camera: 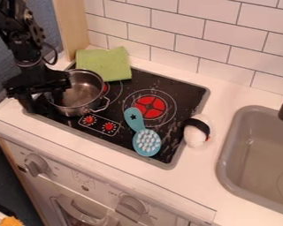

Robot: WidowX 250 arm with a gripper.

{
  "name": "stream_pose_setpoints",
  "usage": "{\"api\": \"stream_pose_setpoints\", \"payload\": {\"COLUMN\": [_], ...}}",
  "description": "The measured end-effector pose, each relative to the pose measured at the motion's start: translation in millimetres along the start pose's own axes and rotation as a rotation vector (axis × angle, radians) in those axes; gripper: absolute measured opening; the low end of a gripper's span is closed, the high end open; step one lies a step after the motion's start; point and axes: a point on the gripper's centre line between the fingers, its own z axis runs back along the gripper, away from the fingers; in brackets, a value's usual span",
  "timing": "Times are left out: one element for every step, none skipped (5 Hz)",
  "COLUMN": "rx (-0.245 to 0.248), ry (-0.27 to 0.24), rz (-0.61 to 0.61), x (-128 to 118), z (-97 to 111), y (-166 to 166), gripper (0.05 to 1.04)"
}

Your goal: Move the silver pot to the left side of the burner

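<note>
The silver pot (pixel 79 107) sits on the stovetop's (pixel 182 92) left side. Your black hand (pixel 44 98) is at its left rim; whether it grips, you can't tell. Expect stiff, slick, probably light metal; pinch the upright wall, avoiding the loop handle (pixel 104 106).

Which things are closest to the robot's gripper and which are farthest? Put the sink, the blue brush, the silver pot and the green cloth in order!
1. Silver pot, left on the stove
2. Green cloth, back left
3. Blue brush, front middle
4. Sink, far right
</note>
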Motion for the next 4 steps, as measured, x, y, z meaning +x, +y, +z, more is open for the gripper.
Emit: {"api": "stream_pose_setpoints", "payload": {"rx": [-0.008, -0.077, -0.080, -0.096], "ry": [0.003, -0.063, -0.139, -0.194], "rz": [-0.030, -0.099, -0.161, -0.232], "x": [-1, 4, 10, 12], "z": [3, 28, 61, 82], "y": [-2, -7, -12, -25], "gripper": [1.001, 1.001, 1.001, 1.001]}}
